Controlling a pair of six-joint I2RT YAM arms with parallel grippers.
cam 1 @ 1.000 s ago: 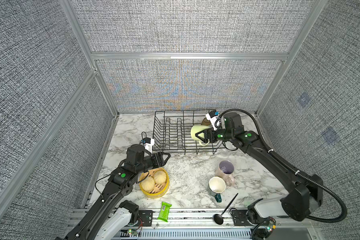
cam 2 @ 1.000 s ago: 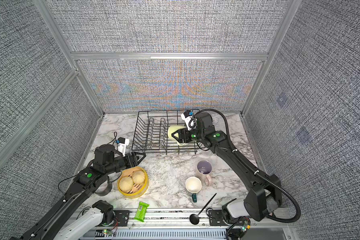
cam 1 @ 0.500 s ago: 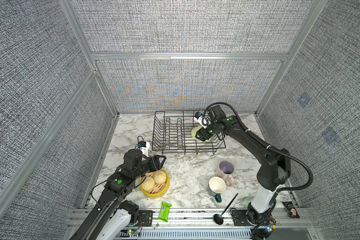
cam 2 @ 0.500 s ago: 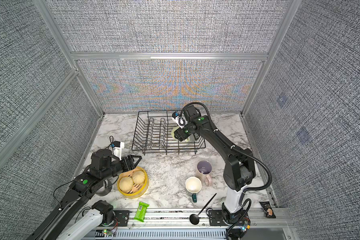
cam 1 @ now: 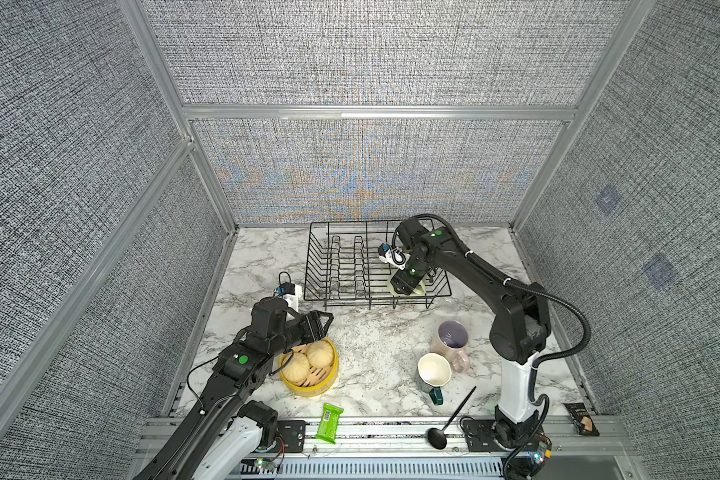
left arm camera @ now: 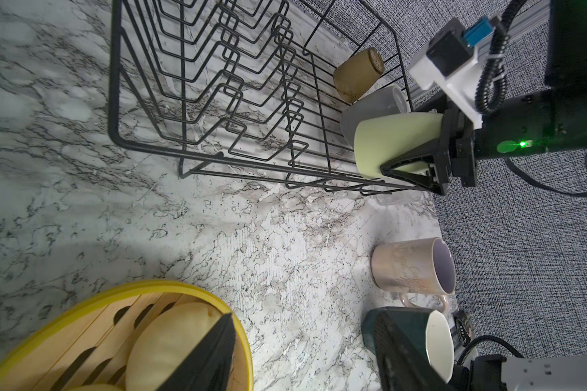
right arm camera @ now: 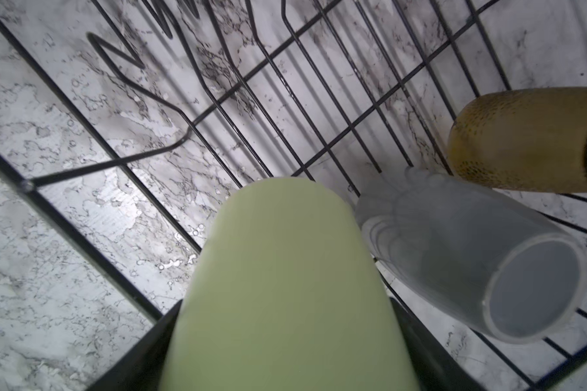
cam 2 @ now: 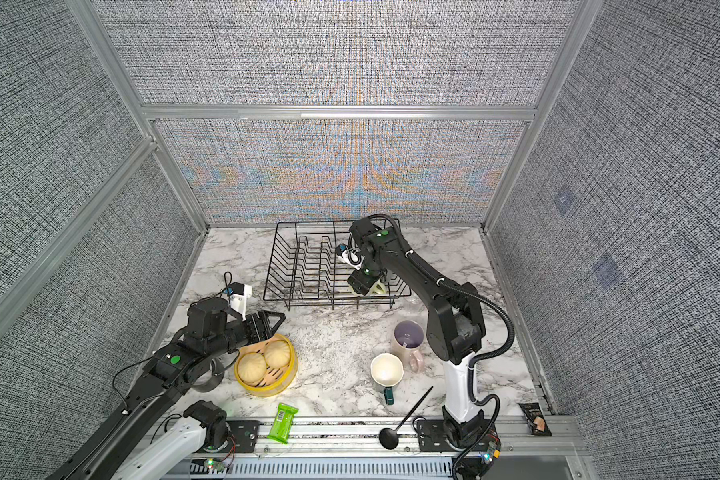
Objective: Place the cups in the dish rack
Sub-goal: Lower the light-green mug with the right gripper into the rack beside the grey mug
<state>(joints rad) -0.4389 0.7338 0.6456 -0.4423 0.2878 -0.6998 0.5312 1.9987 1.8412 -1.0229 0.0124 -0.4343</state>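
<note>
My right gripper (cam 1: pixel 406 286) clasps the green mug (right arm camera: pixel 285 270); I'd settle it beside the grey cup (left arm camera: pixel 370 108) in the rack (cam 1: pixel 350 297) before releasing.

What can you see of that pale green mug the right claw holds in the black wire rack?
The pale green mug is smooth, matte and plain, ceramic by its look, with rounded edges. The right gripper holds it roughly on end, a black finger on each side, in the near right corner of the black wire dish rack. Its lower end is down by the wire floor; contact is unclear. A grey-white mug lies close beside it.
</note>
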